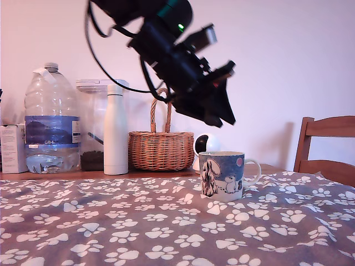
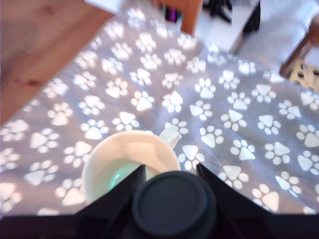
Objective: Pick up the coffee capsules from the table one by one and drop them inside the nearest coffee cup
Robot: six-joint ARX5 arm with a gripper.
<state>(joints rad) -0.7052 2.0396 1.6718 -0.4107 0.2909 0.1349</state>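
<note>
The blue coffee cup (image 1: 222, 176), with white handle and cartoon figures, stands on the paw-print cloth of the table (image 1: 111, 233), right of centre in the exterior view. My gripper (image 1: 221, 117) hangs tilted in the air above it. In the wrist view the gripper (image 2: 170, 170) is shut on a dark round coffee capsule (image 2: 173, 204), held between the two black fingers just over the cup's white rim (image 2: 128, 142). A faint greenish patch shows inside the cup; I cannot tell what it is. No other capsules show on the cloth (image 2: 239, 99).
Along the back of the table stand a large water bottle (image 1: 51, 119), a clear container (image 1: 91, 127), a tall white bottle (image 1: 115, 130), a wicker basket (image 1: 161, 147) and a small white camera (image 1: 206, 145). A wooden chair (image 1: 327, 149) is at the exterior view's right.
</note>
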